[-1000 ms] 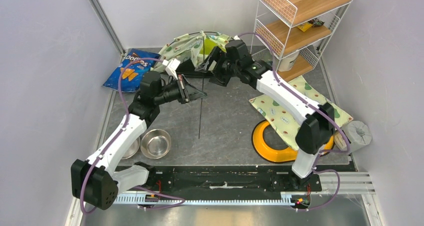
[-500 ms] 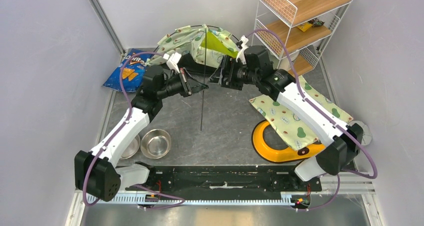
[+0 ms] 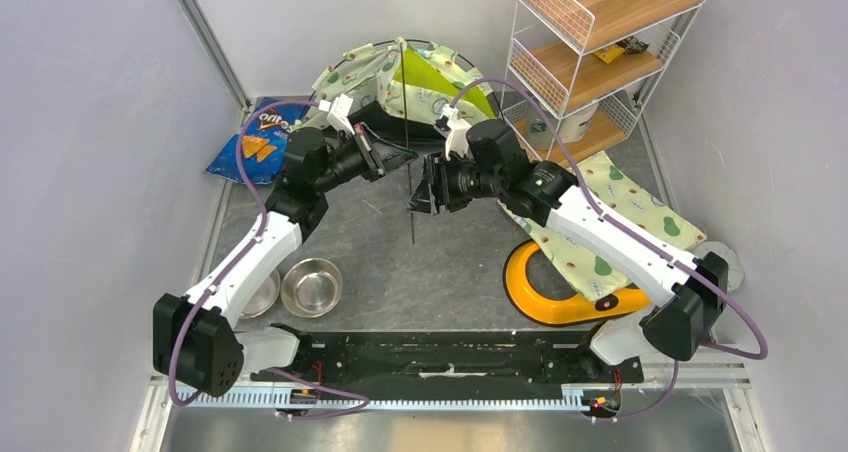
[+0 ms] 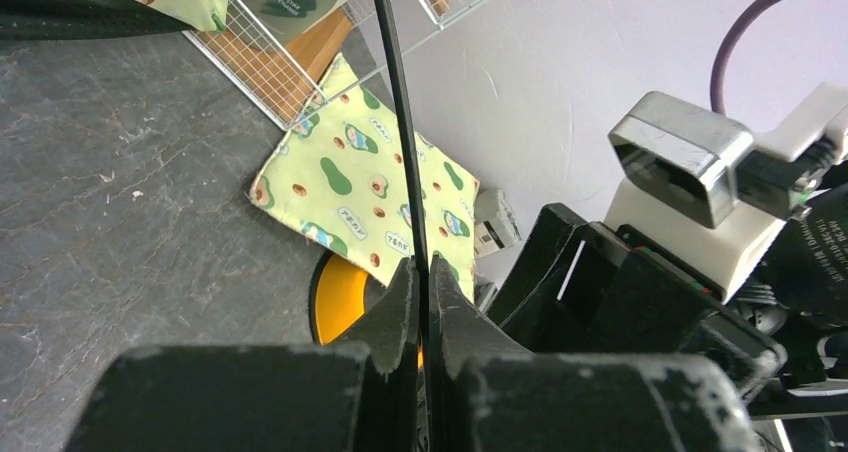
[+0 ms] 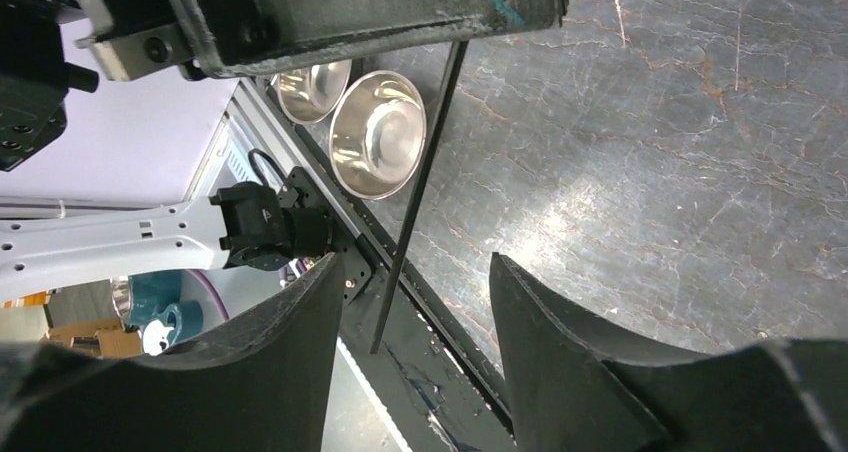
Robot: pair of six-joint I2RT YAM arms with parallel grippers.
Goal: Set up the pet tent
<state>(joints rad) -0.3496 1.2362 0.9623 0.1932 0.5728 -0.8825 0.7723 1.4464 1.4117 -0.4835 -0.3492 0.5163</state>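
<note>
Far left I see a Doritos bag (image 3: pixel 262 142) against the wall, with two steel bowls (image 3: pixel 311 286) nearer the arm bases. My left gripper (image 4: pixel 420 282) is pinched tight on a thin black pole (image 3: pixel 412 217), which stands almost upright. The pet tent (image 3: pixel 405 82) sits half-raised at the back of the table, between the chip bag and the wire shelf (image 3: pixel 590 42). My right gripper (image 5: pixel 415 262) is just beside the pole, jaws well apart and holding nothing. To its right, the avocado-print mat (image 3: pixel 600 232) lies partly over a yellow ring-shaped dish (image 3: pixel 545 287).
</note>
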